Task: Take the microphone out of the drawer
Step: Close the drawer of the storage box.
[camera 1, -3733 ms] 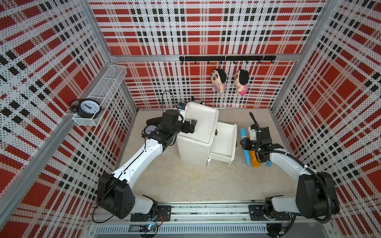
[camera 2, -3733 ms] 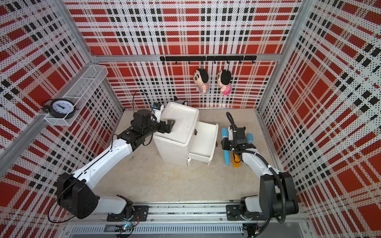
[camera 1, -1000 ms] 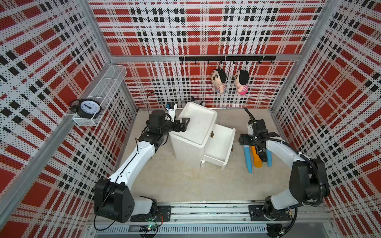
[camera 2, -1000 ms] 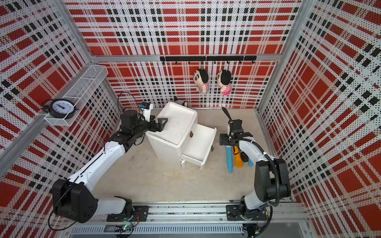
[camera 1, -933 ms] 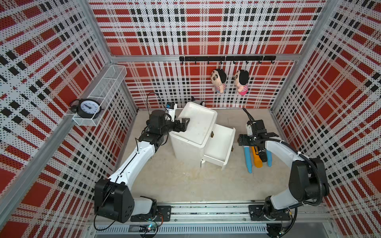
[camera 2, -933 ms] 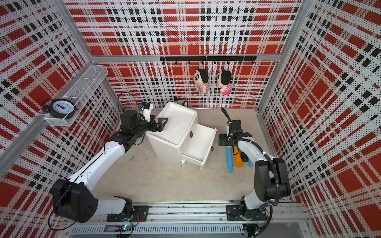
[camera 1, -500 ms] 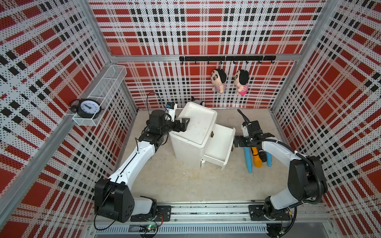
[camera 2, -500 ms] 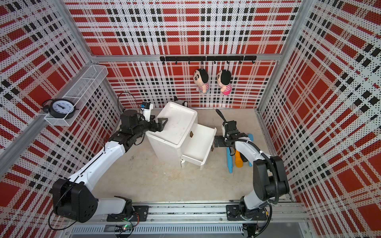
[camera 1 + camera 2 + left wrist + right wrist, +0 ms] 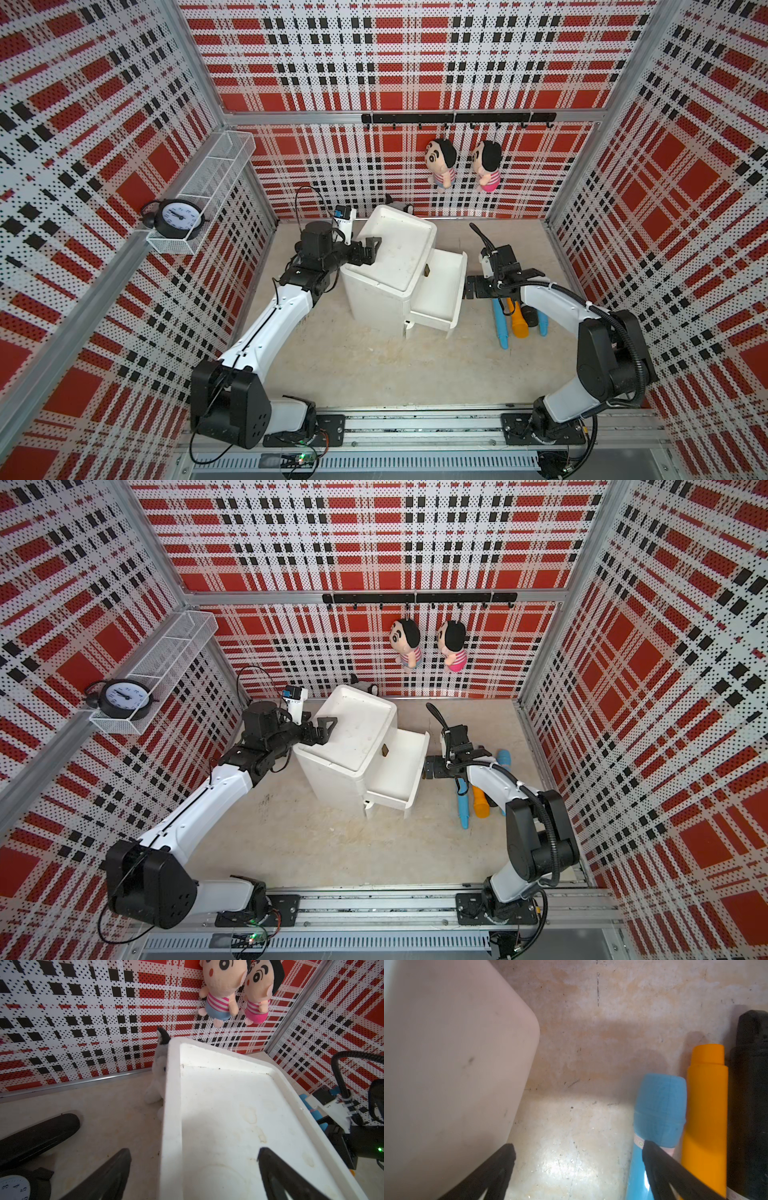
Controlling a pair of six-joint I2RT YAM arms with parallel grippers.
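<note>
Black left gripper [image 9: 371, 252]: jaws apart, astride the cabinet [image 9: 395, 257] rim at its 9 o'clock, clamping nothing.
Drawer [image 9: 438, 297]: open, looks empty.
Right gripper [image 9: 471, 286]: spread wide, empty, just beside the drawer front.
Blue mic [image 9: 500, 324]: flat on the table [image 9: 374, 365], at 5 o'clock from the right gripper.
Neighbours: orange mic [image 9: 518, 322], black mic [image 9: 530, 311], side by side.
Long axes: roughly 12 to 6.
Nearer arm: right.
Progress: still under way.
</note>
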